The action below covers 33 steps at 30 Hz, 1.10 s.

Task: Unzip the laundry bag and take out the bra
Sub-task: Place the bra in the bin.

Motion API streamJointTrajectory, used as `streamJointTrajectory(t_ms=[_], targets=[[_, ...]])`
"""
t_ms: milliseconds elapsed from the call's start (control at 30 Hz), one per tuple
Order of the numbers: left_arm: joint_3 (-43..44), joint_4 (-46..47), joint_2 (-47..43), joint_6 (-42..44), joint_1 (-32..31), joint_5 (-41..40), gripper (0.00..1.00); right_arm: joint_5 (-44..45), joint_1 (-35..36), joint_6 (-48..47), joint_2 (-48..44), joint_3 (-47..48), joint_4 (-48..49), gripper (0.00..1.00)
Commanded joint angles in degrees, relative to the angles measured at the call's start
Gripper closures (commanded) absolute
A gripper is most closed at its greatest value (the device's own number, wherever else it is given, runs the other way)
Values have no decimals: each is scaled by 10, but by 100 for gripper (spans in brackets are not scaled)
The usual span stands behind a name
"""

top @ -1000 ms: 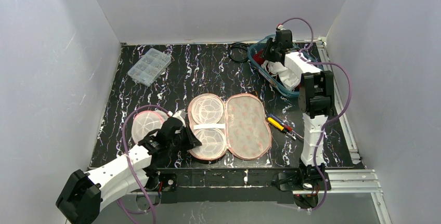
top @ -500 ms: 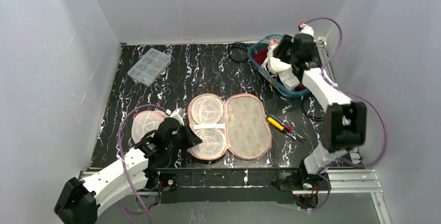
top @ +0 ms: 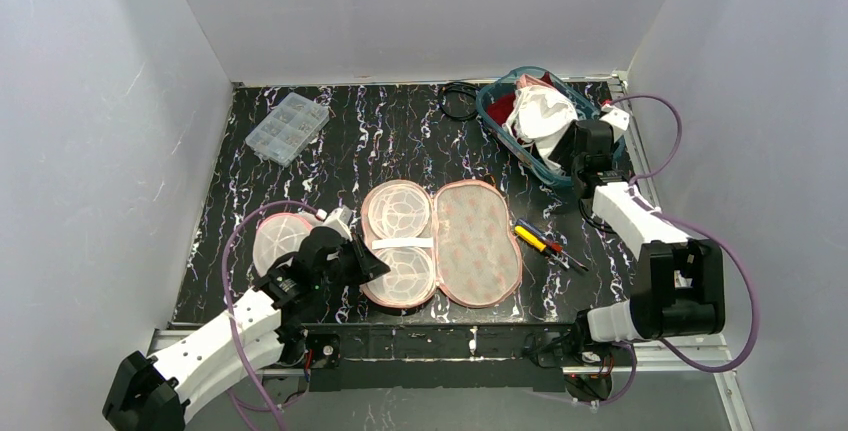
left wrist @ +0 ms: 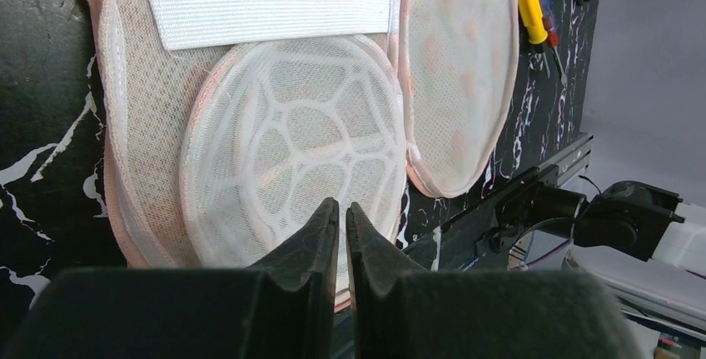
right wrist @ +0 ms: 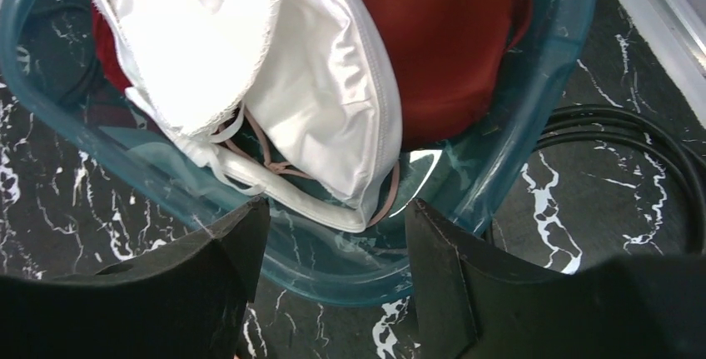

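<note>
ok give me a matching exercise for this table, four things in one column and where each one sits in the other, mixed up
Things:
1. white bra
2. laundry bag
3. yellow screwdriver
4. clear parts box

Places:
A. far left part of the table
B. lying open near the front edge, in the middle
C. in the teal basin
D. just right of the open bag

Pairs: 1-C, 2-B, 3-D, 4-A
</note>
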Motion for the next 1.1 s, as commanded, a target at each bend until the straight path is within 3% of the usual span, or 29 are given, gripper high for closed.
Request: streamJointTrajectory(t_ms=[0,367,800,900,1067], targets=[[-1,-11,-14,-1,-2,10,92,26,-11,-11,24,10,8,31],[-5,-21,-13,1,-2,4,92,37,-24,-70,124,93,2,36],[0,-10,6,5,-2,4,92,42,-30,-116,146,142,-23,92],[1,-10,8,5,-2,5,92,52,-30,-139,133,143,-23,99],[-7,10,12,1,-2,10,92,87,-30,-208,111,153,-47,99]])
